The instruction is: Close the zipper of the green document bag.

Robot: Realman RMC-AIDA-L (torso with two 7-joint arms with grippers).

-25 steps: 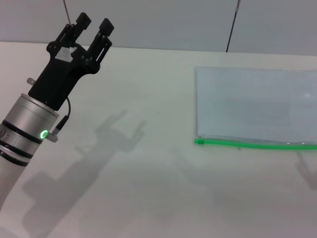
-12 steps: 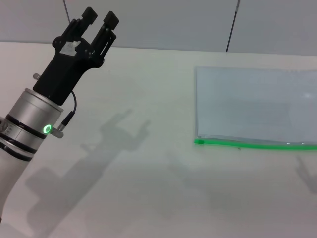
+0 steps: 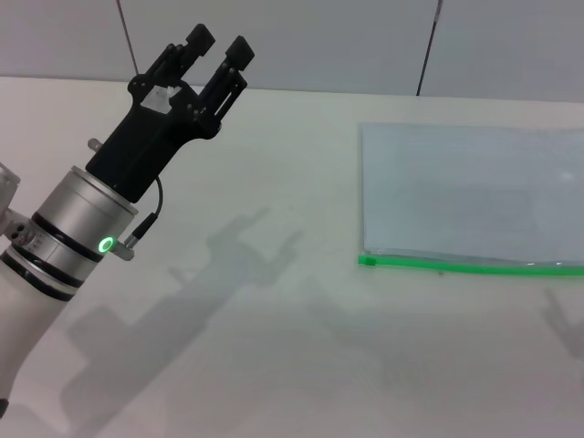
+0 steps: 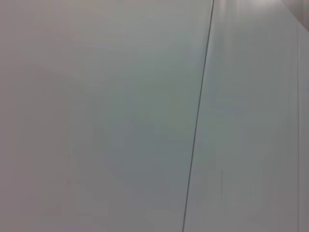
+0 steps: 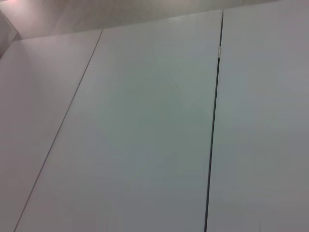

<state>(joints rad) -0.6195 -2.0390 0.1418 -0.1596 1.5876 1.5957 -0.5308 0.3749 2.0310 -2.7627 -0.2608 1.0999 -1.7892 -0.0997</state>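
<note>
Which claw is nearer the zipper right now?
Left, as far as visible: the left claw hangs open, raised far left of the zipper. The right claw is out of view.

I get even, bright overhead light; the left gripper [image 3: 217, 46] and its arm throw soft grey shadows across the tabletop [image 3: 274, 365]. Both wrist views look hazy.

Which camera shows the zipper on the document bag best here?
The head view: the zipper runs along the green document bag's near edge, unobstructed. Both wrist views show only wall panels, nothing of it.
</note>
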